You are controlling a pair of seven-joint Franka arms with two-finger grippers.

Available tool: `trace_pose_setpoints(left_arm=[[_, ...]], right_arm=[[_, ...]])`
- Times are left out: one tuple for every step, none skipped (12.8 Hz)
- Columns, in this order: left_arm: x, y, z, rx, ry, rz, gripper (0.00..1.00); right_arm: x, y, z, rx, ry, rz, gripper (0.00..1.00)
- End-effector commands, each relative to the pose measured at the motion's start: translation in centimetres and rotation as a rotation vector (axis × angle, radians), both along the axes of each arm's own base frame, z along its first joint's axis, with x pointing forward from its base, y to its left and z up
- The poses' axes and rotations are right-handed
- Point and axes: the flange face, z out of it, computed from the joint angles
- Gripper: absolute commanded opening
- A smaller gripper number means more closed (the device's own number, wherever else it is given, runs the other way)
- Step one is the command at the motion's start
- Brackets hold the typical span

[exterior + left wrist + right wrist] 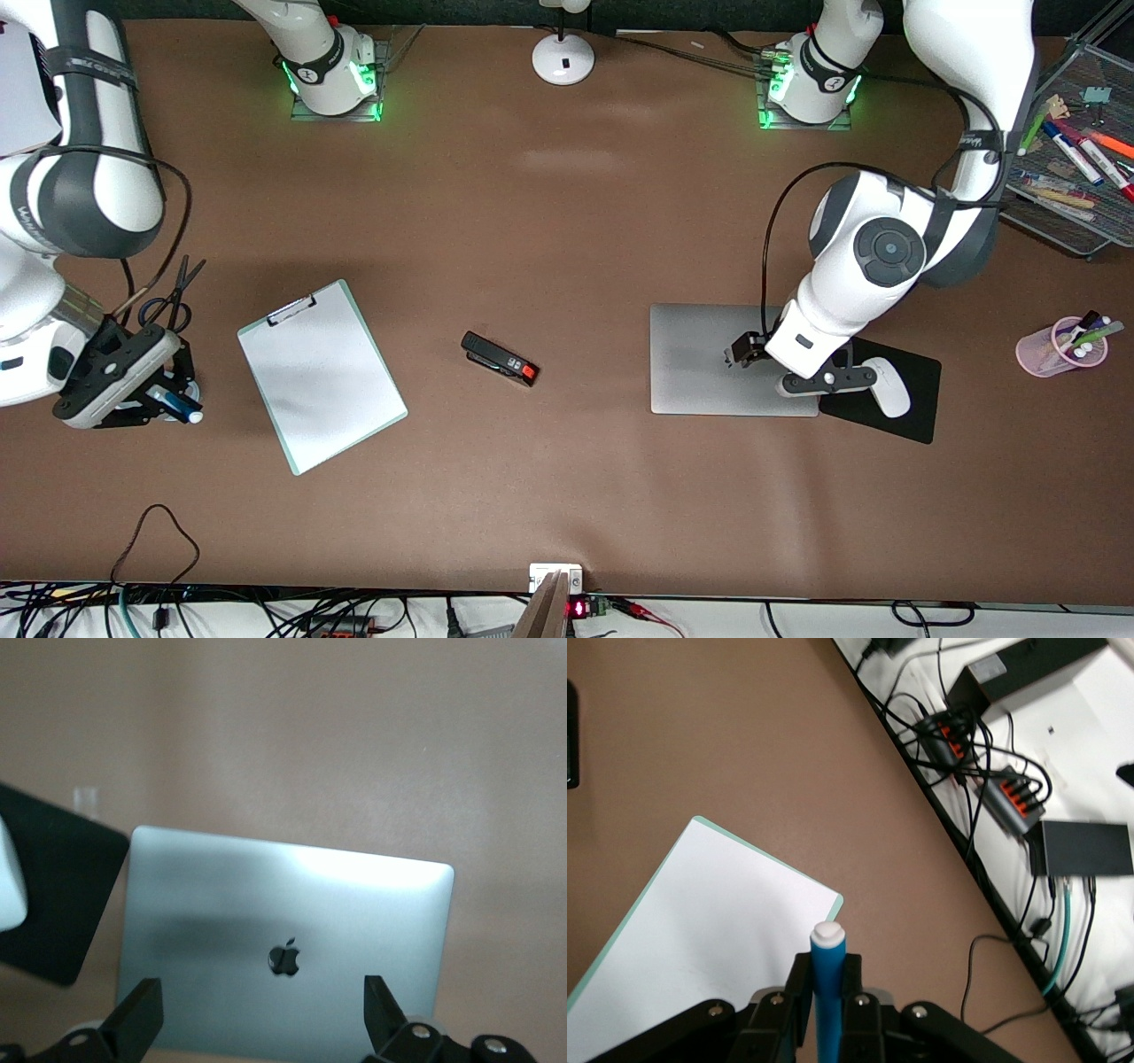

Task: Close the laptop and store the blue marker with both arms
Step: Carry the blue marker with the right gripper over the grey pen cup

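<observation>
Over the right arm's end of the surface [567,230], the right end effector [826,992] hangs in the air with its fingers pressed onto the blue marker [827,979], which they pinch partway along its barrel so that the whitish end pokes out past the fingertips. Below this end effector, in the right wrist view, lies bare brown surface, with a clipboard [321,376] carrying a blank white sheet just beside it toward the middle of the surface. Scissors [174,294] lie near the same end effector, closer to the arm bases. Between the clipboard and the laptop [709,359] sits a black stapler [500,358] with a red end. The left end effector [262,1014] is over the laptop, whose silver lid lies shut and flat with the dark apple logo facing up; its two fingers stand spread wide apart, one on either side of the logo in the left wrist view, gripping nothing. Beside the laptop, toward the left arm's end of the surface, a black mouse pad [904,399] carries a white mouse [889,387]. Well apart from this end effector, at the left arm's end, stand a pink cup [1054,347] of pens and a wire tray [1076,151] of mixed markers.
</observation>
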Motion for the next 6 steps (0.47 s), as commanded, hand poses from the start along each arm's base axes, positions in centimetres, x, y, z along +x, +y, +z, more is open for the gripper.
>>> trace_pose_setpoints(left_arm=[[-0.3,-0.4,1.5,0.027,0.028,0.036,1.00],[-0.3,-0.4,1.9,0.025,0.023,0.038,1.00],[-0.5,-0.4,1.9,0.031,0.036,0.039,1.00],[-0.7,-0.3,2.1,0.036,0.047,0.042,1.00],[-0.8,-0.4,2.4,0.038,0.050,0.046,1.00],[-1.1,-0.5,2.5,0.044,0.060,0.042,1.00]], right_arm=[[-0.5,-2.5,0.1,0.036,-0.028,0.082,0.00],[-0.6,-3.7,0.1,0.049,-0.044,0.119,0.00],[-0.8,-4.9,-0.1,0.078,-0.052,0.163,0.00],[-1.2,-6.2,-0.6,0.123,-0.039,0.192,0.00],[-1.6,-7.5,-0.8,0.163,-0.034,0.217,0.00],[-2.0,-8.9,-1.2,0.191,-0.030,0.236,0.00]])
